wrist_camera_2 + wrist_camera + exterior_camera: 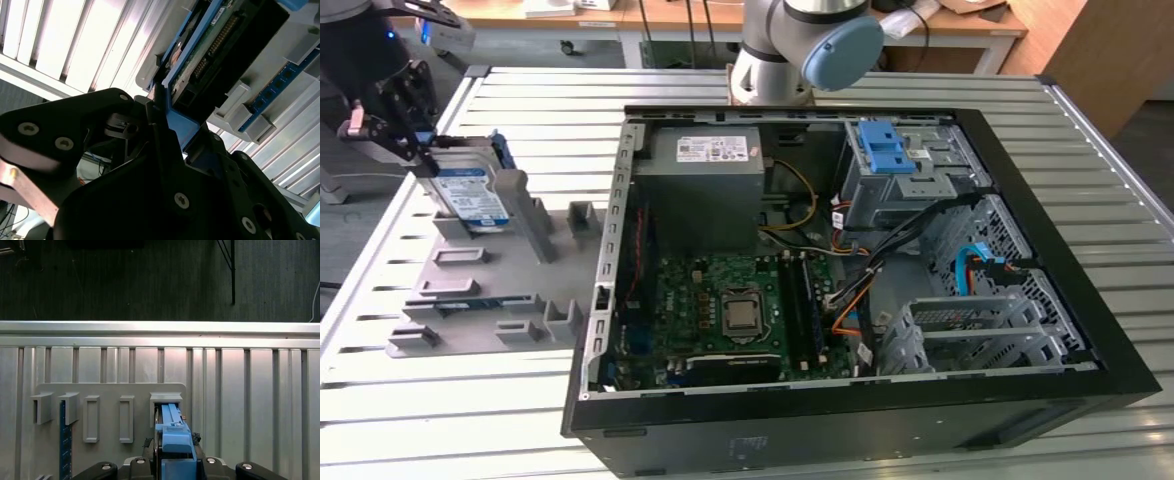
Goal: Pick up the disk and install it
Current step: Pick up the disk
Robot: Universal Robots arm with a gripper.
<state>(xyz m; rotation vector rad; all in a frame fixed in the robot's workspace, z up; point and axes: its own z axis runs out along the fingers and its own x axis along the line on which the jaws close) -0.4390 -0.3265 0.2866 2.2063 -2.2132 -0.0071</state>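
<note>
A ribbed metal worktop (pixel 1107 180) carries an open black computer case (pixel 854 425) lying on its side. Inside, a green circuit board (pixel 700 300) lies below a grey power-supply box (pixel 707 165). Toward the exterior view's right, a blue latch (pixel 887 150) sits on a grey metal cage (pixel 921 185), with orange and black cables (pixel 854 290) trailing from it. Beside the case, at the exterior view's left, lies a grey slotted holder (pixel 494 290). In the first wrist view, a thin blue board (pixel 63 440) stands in one of its slots.

Ribbed metal table (pixel 1107 180) stands on a dark floor (pixel 347 240) — wooden desk (pixel 680 14) beyond it.
</note>
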